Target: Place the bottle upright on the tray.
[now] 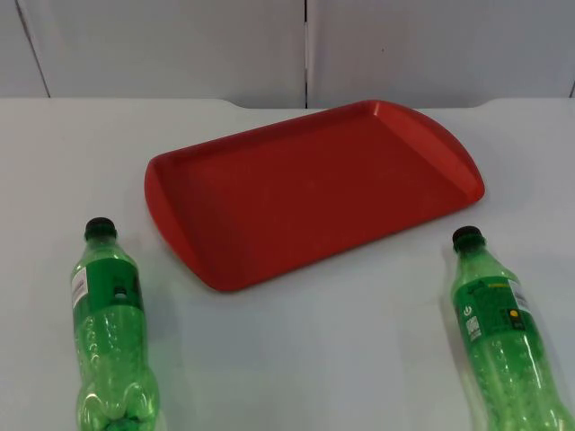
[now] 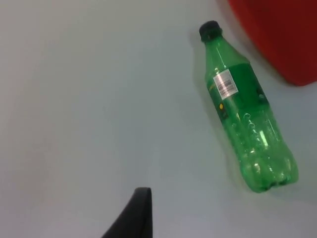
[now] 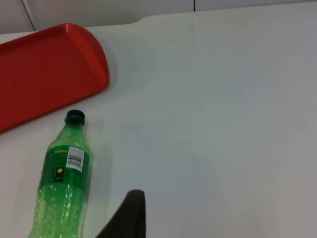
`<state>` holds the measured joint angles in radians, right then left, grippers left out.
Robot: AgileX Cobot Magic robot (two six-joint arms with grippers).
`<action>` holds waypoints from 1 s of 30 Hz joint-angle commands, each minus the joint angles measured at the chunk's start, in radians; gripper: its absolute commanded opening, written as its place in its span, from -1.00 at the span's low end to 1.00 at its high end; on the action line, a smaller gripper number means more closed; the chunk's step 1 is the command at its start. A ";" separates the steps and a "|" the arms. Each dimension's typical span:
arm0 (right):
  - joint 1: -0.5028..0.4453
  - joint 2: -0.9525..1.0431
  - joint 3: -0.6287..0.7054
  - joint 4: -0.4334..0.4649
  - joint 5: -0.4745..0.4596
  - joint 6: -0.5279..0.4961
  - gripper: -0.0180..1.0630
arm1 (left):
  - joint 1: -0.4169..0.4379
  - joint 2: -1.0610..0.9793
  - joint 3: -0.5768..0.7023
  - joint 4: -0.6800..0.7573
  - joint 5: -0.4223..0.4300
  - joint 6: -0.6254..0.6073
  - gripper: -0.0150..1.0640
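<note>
Left bottle (image 2: pixel 243 114) lies flat, apart from left pincer (image 2: pixel 133 213).

Each gripper is presenting one matte black fingertip: left fingertip (image 2: pixel 132 214) tapering to a squared end, right fingertip (image 3: pixel 130 214) rounded.

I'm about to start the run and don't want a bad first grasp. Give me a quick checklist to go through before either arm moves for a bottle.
1. Red tray free of objects for standing bottles: ok.
2. Left green bottle lying on the table, apart from the tray: ok.
3. Right green bottle lying on the table, apart from the tray: ok.
4. Both caps on, pointing toward the partition wall: ok.
5. Any bottle upright on the tray yet: not ok.
6. Left gripper and right gripper open: cannot tell.
</note>
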<state>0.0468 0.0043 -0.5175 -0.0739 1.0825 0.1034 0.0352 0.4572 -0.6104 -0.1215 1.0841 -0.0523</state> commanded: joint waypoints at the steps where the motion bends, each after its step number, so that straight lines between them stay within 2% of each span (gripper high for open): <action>1: -0.003 -0.004 0.001 0.002 -0.002 -0.003 0.98 | 0.002 0.034 -0.006 -0.034 -0.030 0.003 0.97; 6: -0.003 -0.004 0.001 0.002 -0.002 -0.003 0.98 | 0.002 0.124 -0.011 -0.107 -0.080 0.045 0.97; 15: -0.003 -0.004 0.001 0.002 -0.002 -0.003 0.98 | 0.002 0.282 -0.133 -0.114 -0.078 0.052 0.97; 22: -0.003 -0.004 0.001 0.002 -0.002 -0.003 0.98 | 0.002 0.410 -0.230 -0.191 -0.070 0.112 0.97; 30: -0.003 -0.004 0.001 0.002 -0.002 -0.003 0.98 | 0.002 0.522 -0.251 -0.193 -0.084 0.112 0.97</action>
<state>0.0468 0.0043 -0.5175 -0.0722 1.0825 0.1034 0.0352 0.9726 -0.8534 -0.2997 1.0044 0.0561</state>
